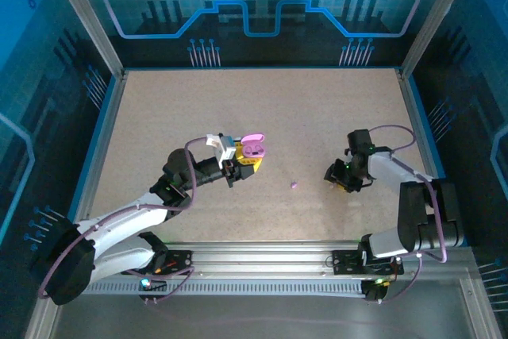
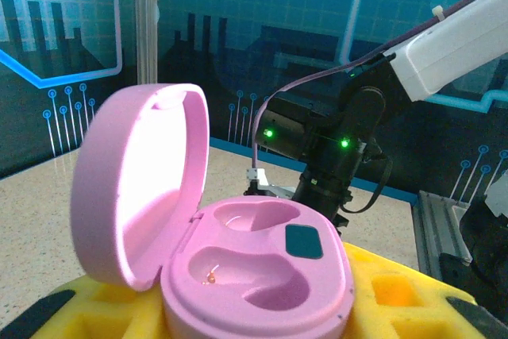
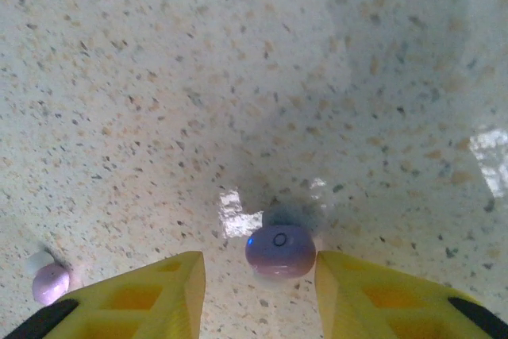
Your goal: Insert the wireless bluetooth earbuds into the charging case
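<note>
The light purple charging case (image 2: 262, 275) is held above the table with its lid (image 2: 135, 188) swung open to the left and both wells empty. My left gripper (image 2: 254, 311) is shut on the case, its yellow fingers (image 2: 397, 291) under the case's sides. From above, the case (image 1: 252, 147) sits at the tip of the left gripper (image 1: 242, 161). A light purple earbud (image 3: 279, 250) lies on the table between the yellow fingers (image 3: 159, 291) of my right gripper (image 3: 259, 267). That gripper is open, with the right finger close to the bud and a gap on the left. Another earbud (image 3: 51, 282) lies off to the lower left; the overhead view has it as a small earbud (image 1: 294, 185) left of the right gripper (image 1: 341, 179).
The speckled table (image 1: 262, 101) has a blue raised rim and glass walls around it. The right arm (image 2: 349, 140) stands behind the case in the left wrist view. An aluminium rail (image 1: 262, 256) runs along the near edge.
</note>
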Robot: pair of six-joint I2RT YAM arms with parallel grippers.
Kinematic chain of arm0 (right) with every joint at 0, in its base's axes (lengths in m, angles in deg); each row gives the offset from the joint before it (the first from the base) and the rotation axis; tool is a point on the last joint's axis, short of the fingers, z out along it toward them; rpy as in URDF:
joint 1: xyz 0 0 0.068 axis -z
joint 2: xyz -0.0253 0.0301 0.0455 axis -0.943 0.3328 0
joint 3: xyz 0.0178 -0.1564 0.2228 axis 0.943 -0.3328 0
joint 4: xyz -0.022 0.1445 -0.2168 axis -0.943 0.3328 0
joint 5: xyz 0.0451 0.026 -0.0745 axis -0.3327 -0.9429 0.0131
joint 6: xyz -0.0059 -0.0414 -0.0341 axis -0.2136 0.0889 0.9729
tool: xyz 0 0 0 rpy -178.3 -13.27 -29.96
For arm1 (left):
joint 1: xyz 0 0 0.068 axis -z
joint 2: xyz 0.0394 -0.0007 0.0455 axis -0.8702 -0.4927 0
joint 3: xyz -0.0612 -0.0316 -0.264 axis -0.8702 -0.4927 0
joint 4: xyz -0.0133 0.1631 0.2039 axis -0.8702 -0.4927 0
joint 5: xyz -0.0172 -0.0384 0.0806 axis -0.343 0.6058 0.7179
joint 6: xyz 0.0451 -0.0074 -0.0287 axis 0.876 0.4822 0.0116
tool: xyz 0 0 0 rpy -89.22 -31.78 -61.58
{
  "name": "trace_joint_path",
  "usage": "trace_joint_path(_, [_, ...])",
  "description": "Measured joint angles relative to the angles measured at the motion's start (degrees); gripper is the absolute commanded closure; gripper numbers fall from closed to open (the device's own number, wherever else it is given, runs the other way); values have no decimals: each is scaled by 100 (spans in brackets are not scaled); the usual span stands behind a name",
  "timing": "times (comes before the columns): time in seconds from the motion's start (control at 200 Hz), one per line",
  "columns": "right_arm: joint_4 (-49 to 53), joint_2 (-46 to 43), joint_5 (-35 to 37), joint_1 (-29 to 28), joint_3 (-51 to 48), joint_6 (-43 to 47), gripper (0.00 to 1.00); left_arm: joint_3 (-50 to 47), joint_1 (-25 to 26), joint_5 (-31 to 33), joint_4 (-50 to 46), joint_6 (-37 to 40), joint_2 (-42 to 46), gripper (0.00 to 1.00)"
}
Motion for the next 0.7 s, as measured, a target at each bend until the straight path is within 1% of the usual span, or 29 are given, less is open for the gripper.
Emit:
trace_joint_path(0.34, [-28, 570, -4, -9, 439, 315, 62, 0, 0, 2, -13, 0, 0, 63])
trace_joint_path(0.53, [179, 621, 188, -144, 634, 466, 63, 0, 0, 4, -15, 0, 0, 63])
trace_joint_path(0.7, [398, 774, 356, -212, 789, 632, 61, 0, -2, 4, -15, 0, 0, 63])
